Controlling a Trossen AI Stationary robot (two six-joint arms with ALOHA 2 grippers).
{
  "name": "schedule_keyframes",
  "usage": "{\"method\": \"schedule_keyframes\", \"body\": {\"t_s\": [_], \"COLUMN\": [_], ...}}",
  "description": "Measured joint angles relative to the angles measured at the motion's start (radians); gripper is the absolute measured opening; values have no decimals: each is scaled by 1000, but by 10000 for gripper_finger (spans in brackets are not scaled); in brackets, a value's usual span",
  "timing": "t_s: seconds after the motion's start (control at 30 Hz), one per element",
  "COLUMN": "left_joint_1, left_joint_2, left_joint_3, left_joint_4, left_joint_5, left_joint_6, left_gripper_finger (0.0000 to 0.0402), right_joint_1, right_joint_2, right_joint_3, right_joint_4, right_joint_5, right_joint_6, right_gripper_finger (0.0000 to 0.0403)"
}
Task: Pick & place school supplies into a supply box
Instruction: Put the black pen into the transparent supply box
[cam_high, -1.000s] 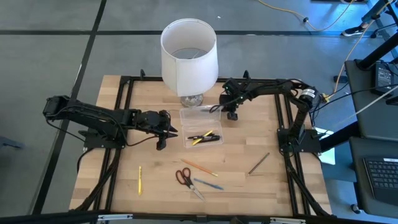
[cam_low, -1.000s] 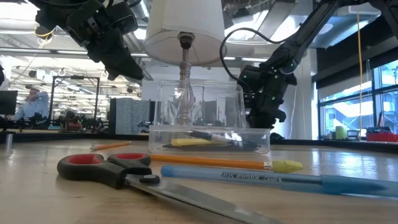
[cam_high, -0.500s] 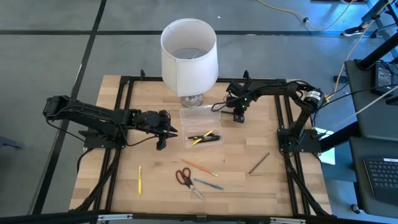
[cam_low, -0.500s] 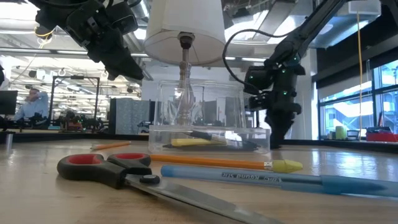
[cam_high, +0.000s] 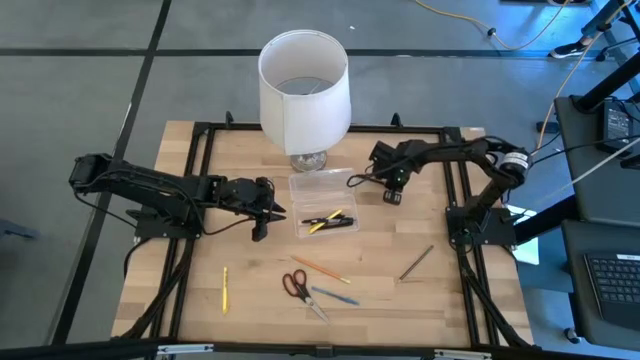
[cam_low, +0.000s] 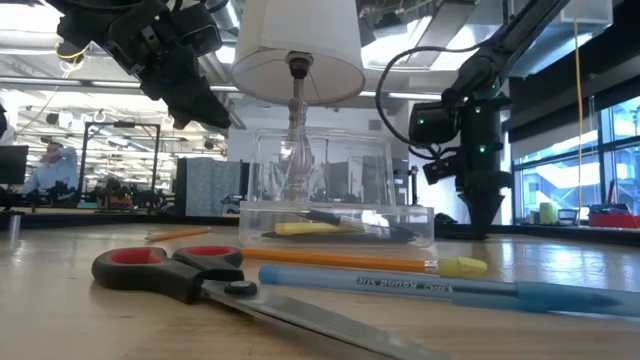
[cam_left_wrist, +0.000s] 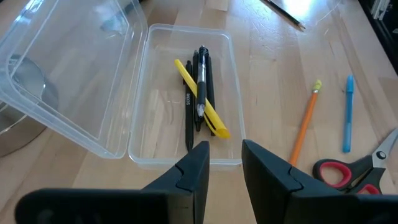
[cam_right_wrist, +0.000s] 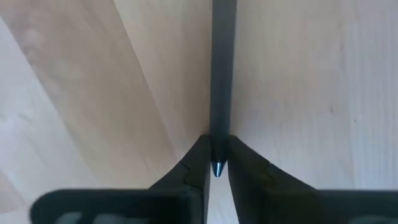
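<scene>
near the far edge: box partly filled, more still loose

on the tabletop (cam_high: 190, 290) the supply box (cam_high: 325, 215) lies open mid-table, holding a yellow pen (cam_left_wrist: 201, 107) and dark pens. right gripper (cam_high: 393, 196), beside its far right corner, pinches a dark pen (cam_right_wrist: 222, 68). left gripper (cam_high: 262, 232) hovers open, empty. scissors (cam_high: 297, 287), orange pencil (cam_high: 322, 269), blue pen (cam_high: 335, 296) remain near the front edge.

Both arms are black, made of jointed segments, with thin black cables looping along them. The right arm (cam_high: 470, 160) at centre right has a silver joint ring; the left arm (cam_high: 150, 190) at centre left is fully dark.
</scene>
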Motion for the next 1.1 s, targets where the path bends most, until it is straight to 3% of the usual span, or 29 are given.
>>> {"method": "schedule_keyframes", "body": {"t_s": [0.3,1.1], "left_joint_1": [0,0], "left_joint_2": [0,0], "left_joint_3": [0,0], "left_joint_4": [0,0], "left_joint_5": [0,0], "left_joint_6": [0,0], "left_gripper_finger": [88,88], "right_joint_1": [87,91], "right_joint_2": [-22,-23], "right_joint_3": [-22,-23], "right_joint_4": [46,65], "right_joint_5": [139,130], "right_joint_6": [19,-58], "right_gripper_finger": [70,66]}}
